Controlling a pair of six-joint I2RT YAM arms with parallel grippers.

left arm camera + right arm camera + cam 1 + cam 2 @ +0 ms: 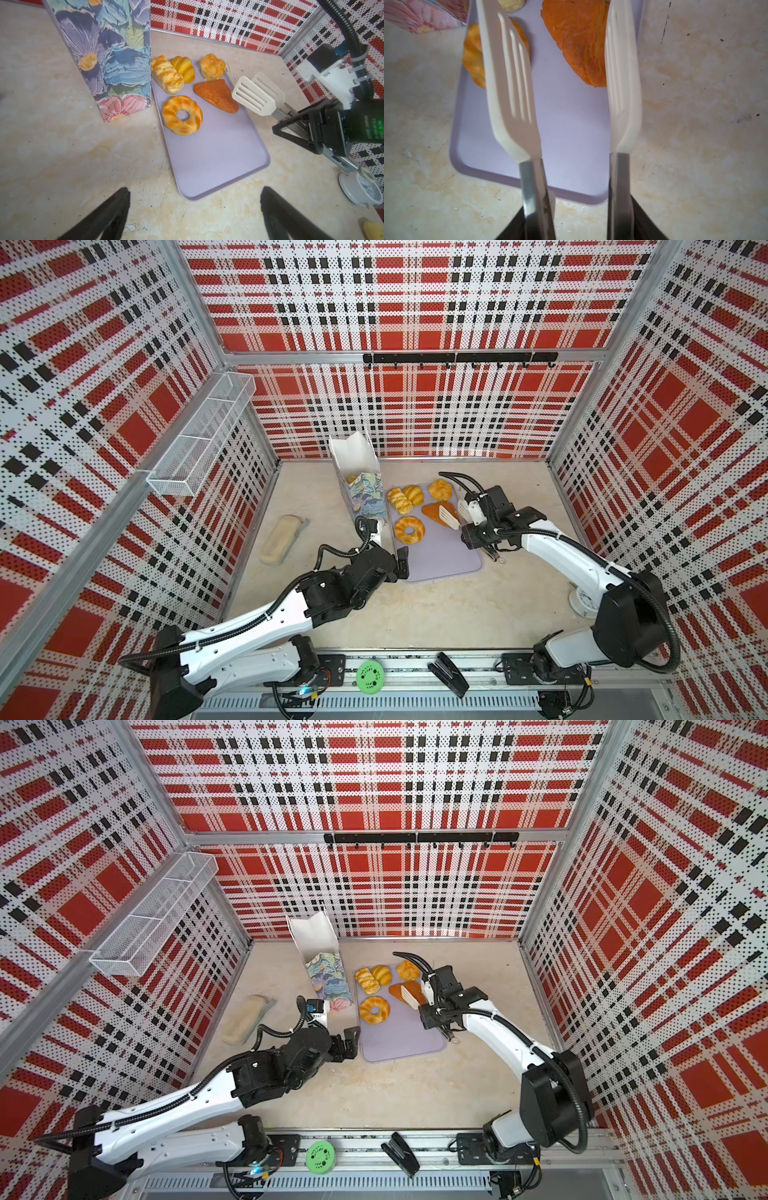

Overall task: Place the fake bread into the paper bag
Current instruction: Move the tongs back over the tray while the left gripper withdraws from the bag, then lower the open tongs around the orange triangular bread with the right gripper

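Note:
Several pieces of glossy fake bread lie on a lilac tray (440,556): a braided roll (167,75), a ridged roll (184,67), a round bun (212,66), a ring doughnut (409,529) and an orange-brown triangular piece (216,96). The floral paper bag (365,493) stands upright by the tray's far left corner, and one yellow piece shows inside it. My right gripper (471,531) is shut on metal tongs with white slotted blades (253,95). The blades are spread either side of the triangular piece (577,41). My left gripper (194,191) is open and empty at the tray's near left corner.
A pale beige oblong block (278,539) lies at the left of the table. A small white clock (361,191) stands at the right, beside the right arm. A green disc (370,675) and a black stapler (451,674) rest on the front rail. A wire basket (199,435) hangs on the left wall.

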